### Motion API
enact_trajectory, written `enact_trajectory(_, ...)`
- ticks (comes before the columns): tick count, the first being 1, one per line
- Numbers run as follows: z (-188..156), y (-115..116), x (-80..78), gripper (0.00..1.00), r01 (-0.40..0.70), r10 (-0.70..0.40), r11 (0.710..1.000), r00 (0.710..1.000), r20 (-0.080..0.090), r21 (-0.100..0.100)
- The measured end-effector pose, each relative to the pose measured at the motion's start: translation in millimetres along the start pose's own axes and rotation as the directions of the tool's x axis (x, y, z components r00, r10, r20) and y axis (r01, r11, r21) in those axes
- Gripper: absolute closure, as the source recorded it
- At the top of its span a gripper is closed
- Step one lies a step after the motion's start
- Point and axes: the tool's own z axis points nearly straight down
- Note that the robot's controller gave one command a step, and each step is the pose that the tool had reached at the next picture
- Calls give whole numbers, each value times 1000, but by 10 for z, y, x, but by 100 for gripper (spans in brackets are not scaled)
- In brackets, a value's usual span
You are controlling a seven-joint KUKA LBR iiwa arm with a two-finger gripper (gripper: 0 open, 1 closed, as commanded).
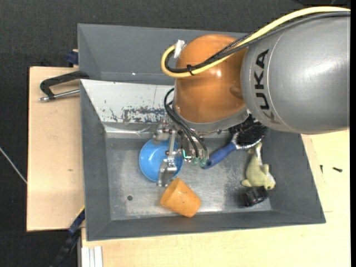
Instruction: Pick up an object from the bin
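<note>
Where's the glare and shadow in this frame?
Camera view: strong glare on the bin back wall and on the silver arm link; the arm shadows the floor by the gripper and blue bowl; the orange cup sits evenly lit.

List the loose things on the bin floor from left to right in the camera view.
blue bowl → orange cup lying on its side → blue brush handle → pale yellow toy figure. The small black thing below the figure overlaps it left to right, so it is left out.
</note>
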Motion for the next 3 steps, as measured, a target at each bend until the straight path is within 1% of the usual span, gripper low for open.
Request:
enact_trajectory(1, 1552, -244, -453, 0, -22, 22, 1000, 1000, 12, -8)
enact_trajectory(2, 1530, -312, -166, 0, -192, 192, 981, 981, 18, -10)
enact_trajectory(3, 1536, -535, 159, 0, -251, 251, 968, 968, 19, -12)
